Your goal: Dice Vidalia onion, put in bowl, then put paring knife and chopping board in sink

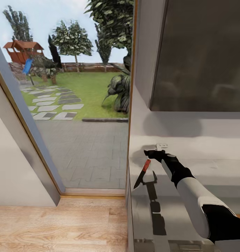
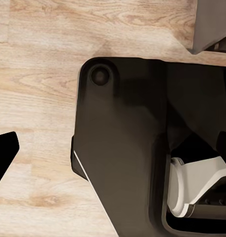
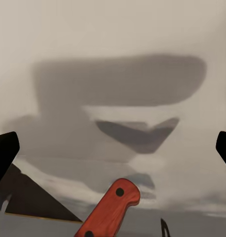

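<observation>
- Here, in the head view, the right arm reaches forward over the grey countertop [image 1: 204, 164], its black wrist ending in the right gripper [image 1: 150, 154] near the counter's left end.
- The paring knife [image 1: 142, 174] lies just by that open gripper, tilted, with the dark pointed blade angled down and to the left, resting on the countertop.
- A dark reflection of the arm and knife runs along the glossy countertop just below the blade.
- In the right wrist view the red handle [image 3: 110, 210] with two dark rivets rises between the two black fingertips [image 3: 4, 153], which sit at the opposite edges of the picture; the jaws are wide open and hold nothing.
- Beyond the handle lies a pale wall [image 3: 113, 39] carrying soft grey shadows.
- A dark wall cabinet [image 1: 200, 52] hangs above the countertop on the right.
- To the left, a tall glass door [image 1: 74, 105] looks onto grey paving, a lawn, trees and a red play structure; a wooden floor [image 1: 60, 224] lies in front of it.
- The left wrist view shows one black fingertip of the left gripper [image 2: 4, 153] over the wooden floor, beside the robot's dark base [image 2: 122, 148]; whether its jaws are wide or narrow cannot be told.
</observation>
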Controlling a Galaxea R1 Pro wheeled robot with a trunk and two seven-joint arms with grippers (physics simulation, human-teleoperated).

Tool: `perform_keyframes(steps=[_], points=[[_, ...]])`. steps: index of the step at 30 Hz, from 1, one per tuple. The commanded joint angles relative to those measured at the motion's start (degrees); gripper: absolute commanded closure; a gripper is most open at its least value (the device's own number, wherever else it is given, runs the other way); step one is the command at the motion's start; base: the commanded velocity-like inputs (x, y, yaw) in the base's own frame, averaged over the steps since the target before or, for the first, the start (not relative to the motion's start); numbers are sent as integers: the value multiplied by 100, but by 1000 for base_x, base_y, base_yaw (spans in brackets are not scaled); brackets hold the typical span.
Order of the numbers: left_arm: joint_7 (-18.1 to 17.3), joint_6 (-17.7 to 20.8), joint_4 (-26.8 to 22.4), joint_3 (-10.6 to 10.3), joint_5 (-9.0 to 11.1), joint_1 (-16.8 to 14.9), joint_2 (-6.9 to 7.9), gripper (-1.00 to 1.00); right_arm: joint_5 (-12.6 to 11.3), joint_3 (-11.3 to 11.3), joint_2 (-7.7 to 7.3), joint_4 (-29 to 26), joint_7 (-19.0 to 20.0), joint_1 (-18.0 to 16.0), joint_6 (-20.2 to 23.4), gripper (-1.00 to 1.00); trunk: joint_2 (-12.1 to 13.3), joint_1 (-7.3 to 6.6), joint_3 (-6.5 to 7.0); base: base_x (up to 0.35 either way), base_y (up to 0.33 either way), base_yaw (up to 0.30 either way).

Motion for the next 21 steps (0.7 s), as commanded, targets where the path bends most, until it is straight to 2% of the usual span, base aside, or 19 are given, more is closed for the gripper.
perform_keyframes(steps=[1, 21], points=[[-3, -5, -9, 1, 27, 2, -2, -100, 23, -37, 3, -5, 41, -3, 37, -100, -11, 4, -11, 0, 0, 0], [-3, -5, -9, 1, 27, 2, -2, -100, 19, -33, 36, -7, 26, -3, 103, -100, -11, 4, -48, 0, 0, 0]])
